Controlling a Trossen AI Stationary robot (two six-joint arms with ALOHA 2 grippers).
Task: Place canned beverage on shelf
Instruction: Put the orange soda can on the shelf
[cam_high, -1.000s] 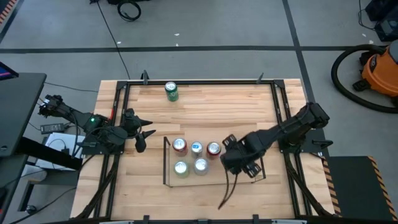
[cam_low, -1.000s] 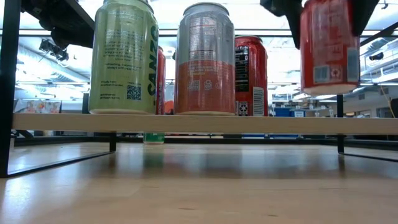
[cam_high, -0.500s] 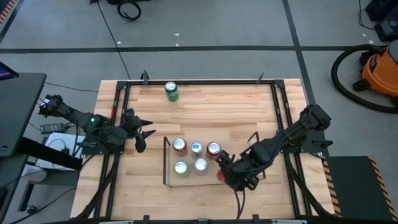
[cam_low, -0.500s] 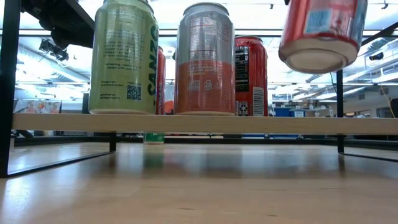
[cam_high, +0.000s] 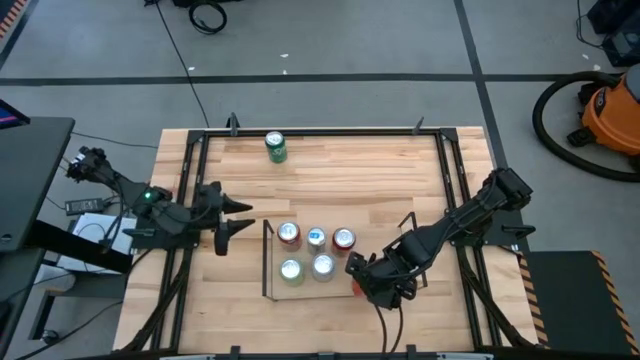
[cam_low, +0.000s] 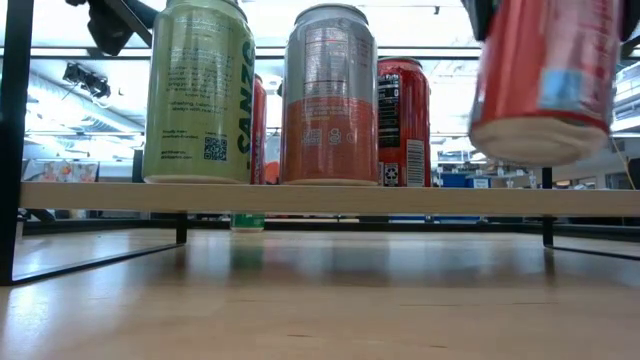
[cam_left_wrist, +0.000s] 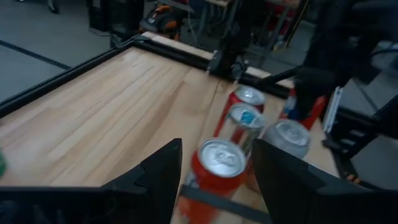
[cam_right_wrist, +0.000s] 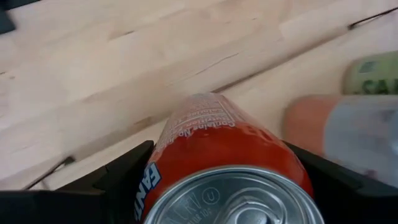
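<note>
My right gripper (cam_high: 370, 279) is shut on a red can (cam_low: 545, 80), which hangs over the near right part of the shelf (cam_high: 266, 260), a black rod frame with a pale wood floor (cam_low: 300, 197). On that floor stand several cans on their bases, among them a green one (cam_low: 200, 90) and a silver-and-orange one (cam_low: 330, 95). My left gripper (cam_high: 240, 215) is open with nothing between its fingers, left of the shelf and pointing toward it. A further green can (cam_high: 275, 147) stands near the table's far edge. My right gripper pinches the red can's side wall near its top (cam_right_wrist: 168, 146) between its two fingers, one on each side. The fingers (cam_right_wrist: 124, 177) come from above, slanting down. The can hangs nearly upright, a little tilted, its base (cam_low: 540, 148) clear of the shelf floor.
A black frame (cam_high: 195, 180) borders the tabletop. The silver-and-orange can (cam_right_wrist: 348, 134) stands close beside the held one. Bare wood lies on the shelf floor right of the standing cans and on the tabletop between the shelf and the far green can.
My right gripper has gone toward the table's near edge and down with the red can, its wrist rolling. The can tilted on the way and now hangs nearly upright and lower. My left gripper has risen a little and turned slightly, still pointing toward the shelf.
</note>
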